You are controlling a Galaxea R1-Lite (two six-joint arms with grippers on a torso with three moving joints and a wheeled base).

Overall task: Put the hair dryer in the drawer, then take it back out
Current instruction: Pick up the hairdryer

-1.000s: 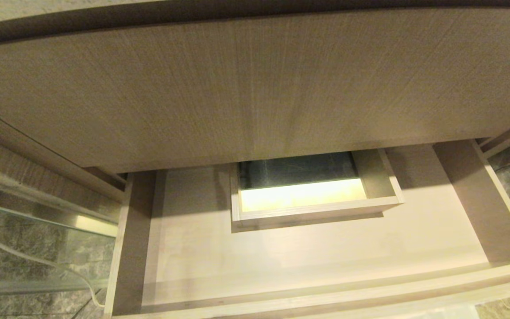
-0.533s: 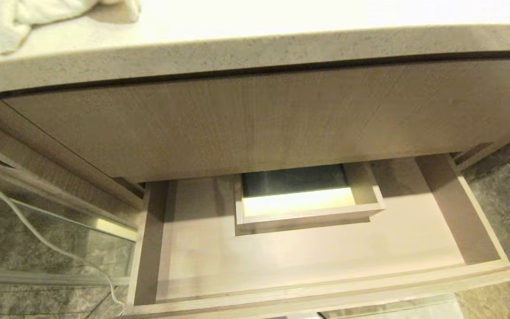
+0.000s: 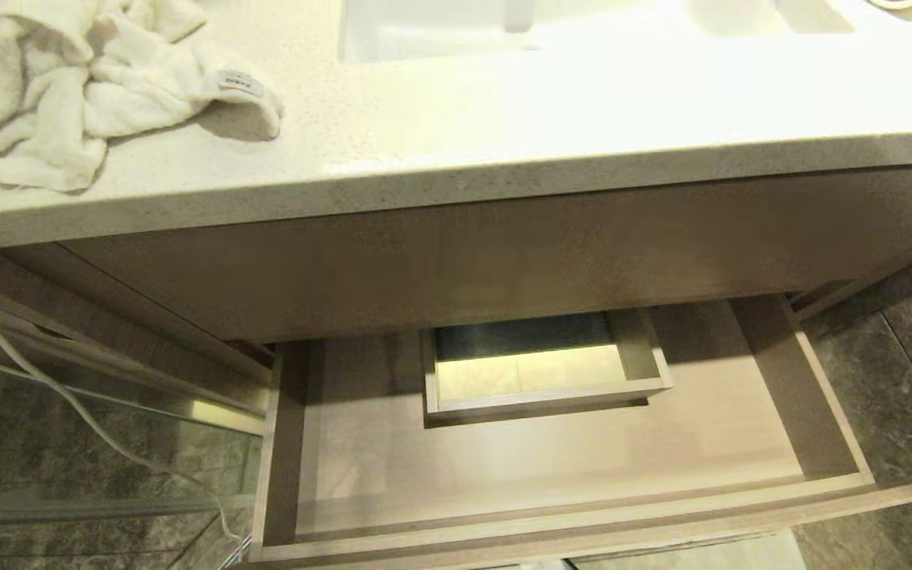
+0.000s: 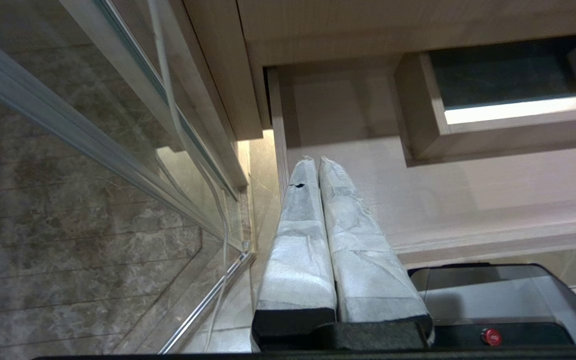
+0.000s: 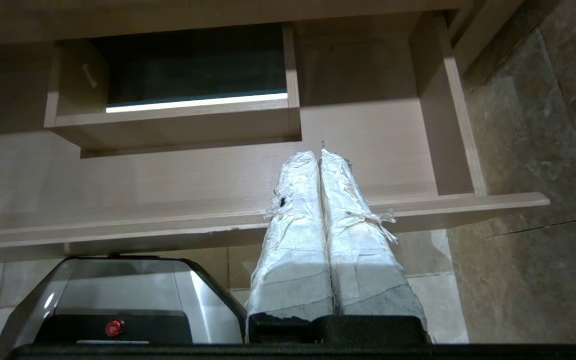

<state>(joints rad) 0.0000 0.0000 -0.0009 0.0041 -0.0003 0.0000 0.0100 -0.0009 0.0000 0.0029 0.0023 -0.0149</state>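
Head view first: the drawer [image 3: 559,467] stands pulled out below the pale speckled countertop [image 3: 456,166], and its wood-grain floor is bare, with only the boxed cutout [image 3: 539,372] rising at the middle of its back wall. Only a bit of the hair dryer shows, at the top right corner of this view. A crumpled white towel [image 3: 68,87] lies on the countertop at the robot's left, and the near edge of a white sink basin [image 3: 440,32] shows at the top. Down on the left a thin white cord [image 3: 52,388] trails past a glass panel [image 3: 100,451] over the dark stone floor [image 3: 907,348]. Neither arm reaches into this picture.

Over to the left wrist view: the left gripper [image 4: 316,162] has its two wrapped fingers pressed together along their whole length, holding nothing, and it points toward the drawer's left front corner (the same white cord runs down the glass beside it). Part of the robot's dark base, with a red button [image 4: 491,336], shows beneath.

Now the right wrist view: the right gripper [image 5: 318,156] is likewise pinched fully closed with nothing between its taped fingers, hanging in front of the drawer's low front edge, the cutout off to one side. The hair dryer is in neither wrist view.
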